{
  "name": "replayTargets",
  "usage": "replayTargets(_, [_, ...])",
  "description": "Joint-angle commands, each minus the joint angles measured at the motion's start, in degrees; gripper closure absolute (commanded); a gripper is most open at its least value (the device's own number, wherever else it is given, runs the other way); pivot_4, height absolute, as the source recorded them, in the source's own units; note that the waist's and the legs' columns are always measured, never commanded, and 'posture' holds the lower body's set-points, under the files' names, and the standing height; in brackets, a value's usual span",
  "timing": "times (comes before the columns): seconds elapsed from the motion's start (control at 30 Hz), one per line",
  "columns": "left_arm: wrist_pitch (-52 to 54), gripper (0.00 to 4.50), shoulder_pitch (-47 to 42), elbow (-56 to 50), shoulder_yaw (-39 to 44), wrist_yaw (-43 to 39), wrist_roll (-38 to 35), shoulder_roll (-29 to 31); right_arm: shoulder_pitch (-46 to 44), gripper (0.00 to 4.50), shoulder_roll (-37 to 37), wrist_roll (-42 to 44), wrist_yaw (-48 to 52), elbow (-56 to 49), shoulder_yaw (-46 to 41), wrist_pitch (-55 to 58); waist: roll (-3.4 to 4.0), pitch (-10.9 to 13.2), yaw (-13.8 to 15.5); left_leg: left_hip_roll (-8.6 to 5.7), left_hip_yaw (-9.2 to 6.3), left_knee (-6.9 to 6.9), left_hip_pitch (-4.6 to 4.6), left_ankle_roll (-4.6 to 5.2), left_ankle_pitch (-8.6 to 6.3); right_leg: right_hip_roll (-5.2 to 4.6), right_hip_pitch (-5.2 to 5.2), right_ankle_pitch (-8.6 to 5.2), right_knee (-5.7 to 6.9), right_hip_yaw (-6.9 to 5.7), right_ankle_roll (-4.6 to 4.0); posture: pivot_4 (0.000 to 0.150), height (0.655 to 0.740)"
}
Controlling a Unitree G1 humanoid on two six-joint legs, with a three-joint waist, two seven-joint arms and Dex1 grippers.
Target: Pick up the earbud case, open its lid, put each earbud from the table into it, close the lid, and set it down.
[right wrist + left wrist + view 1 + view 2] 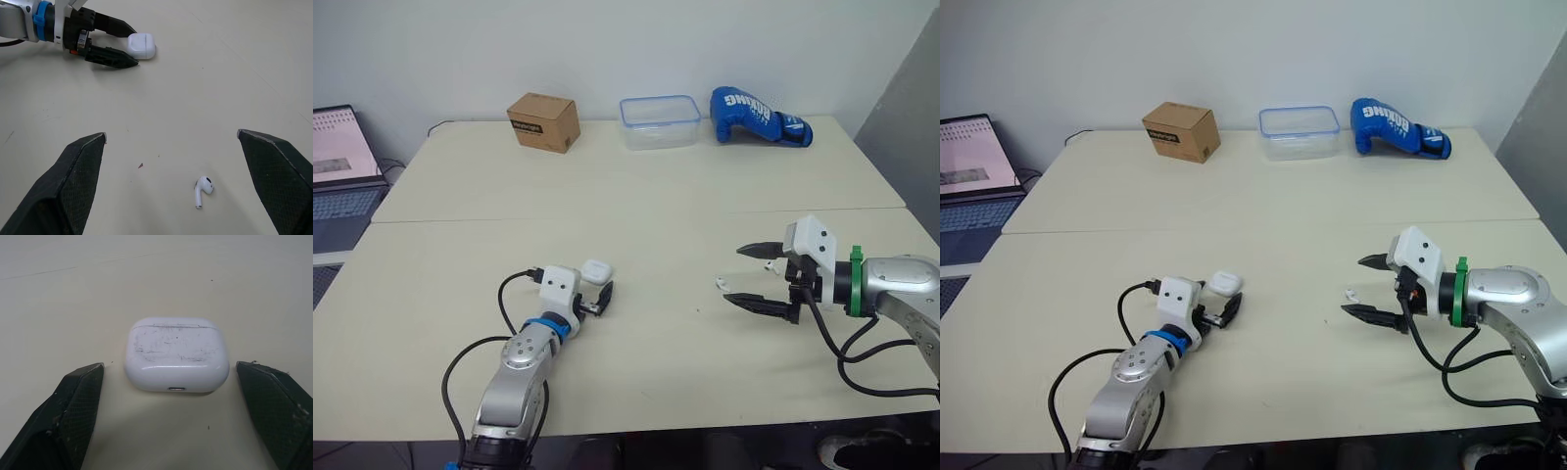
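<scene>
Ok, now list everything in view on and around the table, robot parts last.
Cream tabletops: two, cream, joined along a seam.
Glossy plastic earbud case: one, white, lid shut, near tabletop, robot's left side.
Small plastic earbuds: two, white, near tabletop, robot's right side.
Cardboard box: one, brown, far edge, left of the container.
Rectangular plastic container: one, clear with blue rim, far edge, middle.
Padded boxing glove: one, blue, far edge, right of the container.
Open laptop: one, dark, beside the table's left edge.
Left gripper: one, black fingers open either side of the case, not touching.
Right gripper: one, black fingers open, close to the earbuds.
</scene>
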Motion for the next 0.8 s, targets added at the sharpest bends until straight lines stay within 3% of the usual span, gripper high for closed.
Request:
replayTargets(0.03, [-0.3, 0.01, -0.1, 0.1, -1.4, -0.3, 0.4, -0.8, -0.4, 0.00, 0.0, -1.1, -0.5, -0.9, -1.0, -0.8, 0.00, 0.0, 0.0, 0.00, 0.00, 0.00, 0.00, 0.00, 0.00, 0.00, 0.00, 0.00, 0.00, 0.00, 0.00, 0.150, 0.7307])
replayTargets(0.43, [-0.9, 0.01, -0.8, 1.7, -2.2, -1.6, 0.9, -1.4, 0.3, 0.00, 0.8, -2.4, -1.2, -1.0, -1.7, -0.4, 0.02, 0.0, 0.2, -0.01, 0.00, 0.01, 0.01, 0.00, 0.00, 0.00, 0.01, 0.00, 0.01, 0.00, 0.00, 0.150, 0.7307])
replayTargets(0.53, [-1.4, 0.58, -1.1, 2.3, -2.5, -1.7, 0.9, -1.9, 0.5, 0.00, 0.6, -2.3, -1.1, -1.2, -1.9, -0.2, 0.03, 0.0, 0.4, -0.01, 0.00, 0.02, 0.01, 0.00, 0.00, 0.00, 0.01, 0.00, 0.01, 0.00, 0.01, 0.150, 0.7307])
replayTargets(0.67, [-1.4, 1.77, -1.3, 2.4, -2.8, -1.7, 1.2, -2.1, 1.2, 0.00, 0.4, -2.0, -1.1, -2.0, -2.3, 0.2, 0.04, 0.0, 0.8, -0.01, 0.00, 0.02, 0.01, 0.00, 0.00, 0.00, 0.02, 0.01, 0.01, 0.00, 0.01, 0.150, 0.7307])
replayTargets(0.8, [-1.4, 1.76, -1.1, 2.4, -2.7, -1.8, 1.3, -2.0, 1.0, 0.00, 0.4, -1.9, -1.1, -2.1, -2.2, 0.5, 0.04, 0.0, 0.9, -0.01, 0.00, 0.02, 0.01, 0.00, 0.00, 0.00, 0.02, 0.01, 0.01, 0.00, 0.01, 0.150, 0.7307])
